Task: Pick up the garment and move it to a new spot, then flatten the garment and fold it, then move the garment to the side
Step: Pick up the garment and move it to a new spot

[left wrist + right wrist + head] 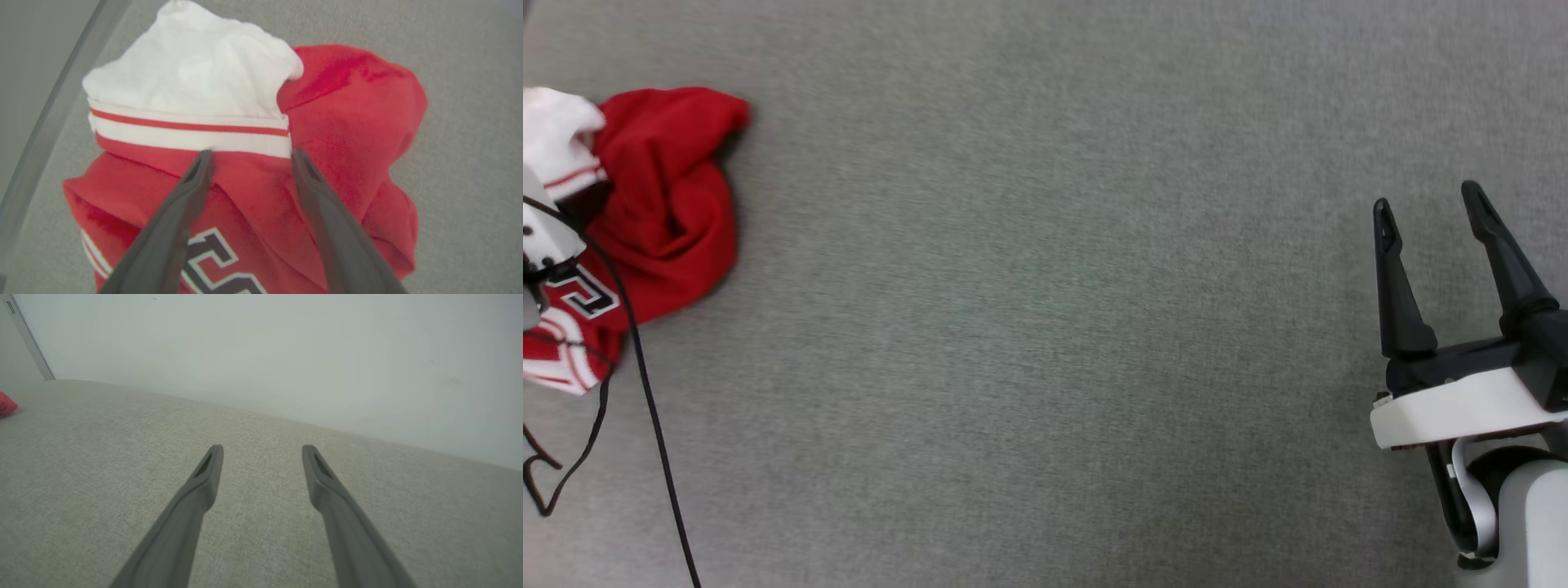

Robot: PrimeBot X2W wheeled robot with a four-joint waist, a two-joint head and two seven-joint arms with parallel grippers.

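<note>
The garment [670, 196] lies crumpled at the far left of the grey surface, red with a white sleeve [556, 139] on top. In the left wrist view the garment [347, 122] shows its white sleeve [192, 73], its red-white striped trim [188, 130] and part of the black white-outlined letters [212, 253]. My left gripper [251, 157] is open right over it, fingertips [203, 161] astride a red fold just below the trim. My right gripper [1427, 204] stands open at the lower right, far from the garment, and the right gripper [261, 451] holds nothing.
A grey fabric-covered surface [1045, 327] spans the head view. Black cables [645, 384] hang by my left wrist at the left edge. A pale rail [41, 122] borders the surface beside the garment. A pale wall [261, 347] rises behind the surface's far edge.
</note>
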